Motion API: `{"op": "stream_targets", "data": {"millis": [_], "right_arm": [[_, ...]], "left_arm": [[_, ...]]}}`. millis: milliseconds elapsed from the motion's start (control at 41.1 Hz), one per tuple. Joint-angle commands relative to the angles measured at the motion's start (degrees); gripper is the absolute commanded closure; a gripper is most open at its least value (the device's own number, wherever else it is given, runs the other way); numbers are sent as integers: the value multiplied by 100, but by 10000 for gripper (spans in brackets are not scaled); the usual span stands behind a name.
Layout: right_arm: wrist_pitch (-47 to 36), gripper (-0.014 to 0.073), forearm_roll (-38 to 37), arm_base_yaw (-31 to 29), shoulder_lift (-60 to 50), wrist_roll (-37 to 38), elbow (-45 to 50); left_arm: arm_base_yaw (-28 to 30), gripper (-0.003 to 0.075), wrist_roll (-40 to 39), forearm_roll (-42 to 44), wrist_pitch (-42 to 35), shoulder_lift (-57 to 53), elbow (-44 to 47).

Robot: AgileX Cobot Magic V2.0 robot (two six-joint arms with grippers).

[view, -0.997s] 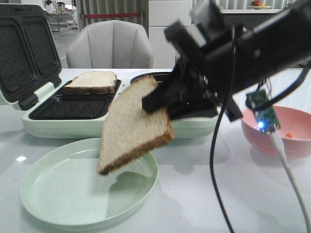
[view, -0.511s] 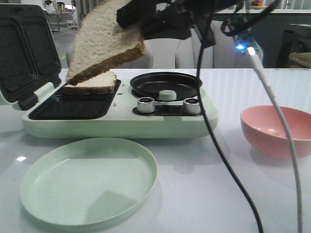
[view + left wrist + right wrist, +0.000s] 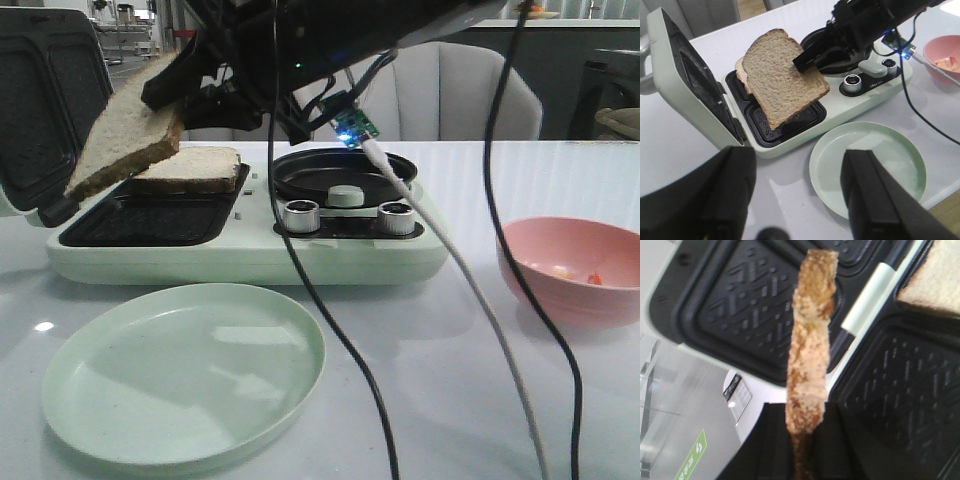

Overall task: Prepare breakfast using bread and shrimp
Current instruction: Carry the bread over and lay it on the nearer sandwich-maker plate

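My right gripper (image 3: pixel 175 85) is shut on one bread slice (image 3: pixel 125 140) and holds it tilted in the air over the left side of the open sandwich maker (image 3: pixel 250 255). The right wrist view shows this slice edge-on (image 3: pixel 810 340) between the shut fingers (image 3: pixel 802 412). The second bread slice (image 3: pixel 190 168) lies in the far left cavity. The near left cavity (image 3: pixel 150 222) holds nothing. A small orange shrimp (image 3: pixel 597 279) lies in the pink bowl (image 3: pixel 570 295). My left gripper (image 3: pixel 797 165) is open and empty above the table, beside the plate (image 3: pixel 875 165).
A pale green plate (image 3: pixel 185 370) sits in front of the sandwich maker. The maker's lid (image 3: pixel 45 100) stands open at the left. A round black pan (image 3: pixel 345 172) and two knobs are on its right half. Cables hang across the middle.
My right gripper has carried the bread slice from above the plate up and to the left, over the sandwich maker's left cavities. The plate is now bare.
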Motion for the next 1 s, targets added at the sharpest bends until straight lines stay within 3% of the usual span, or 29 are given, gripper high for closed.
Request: {"op": "stream_targets", "data": {"millis": [0, 243, 365, 559, 608, 778, 973], "right_arm": [[10, 487, 316, 32, -38, 91, -554], [-168, 466, 279, 31, 344, 130, -771], [-90, 357, 236, 40, 390, 150, -771], [-214, 95, -109, 34, 351, 405, -771], [-221, 76, -183, 24, 327, 496, -771], [-366, 76, -983, 24, 18, 872, -771], [-611, 76, -2685, 24, -682, 1735, -771]], "left_arm": [[1, 282, 4, -33, -493, 34, -148], [1, 282, 4, -33, -493, 34, -148], [1, 282, 4, -12, -493, 34, -148], [1, 282, 4, 1, -493, 34, -148], [1, 282, 4, 1, -493, 34, -148], [1, 282, 4, 1, -493, 34, -148], [1, 282, 4, 1, -493, 34, -148]]}}
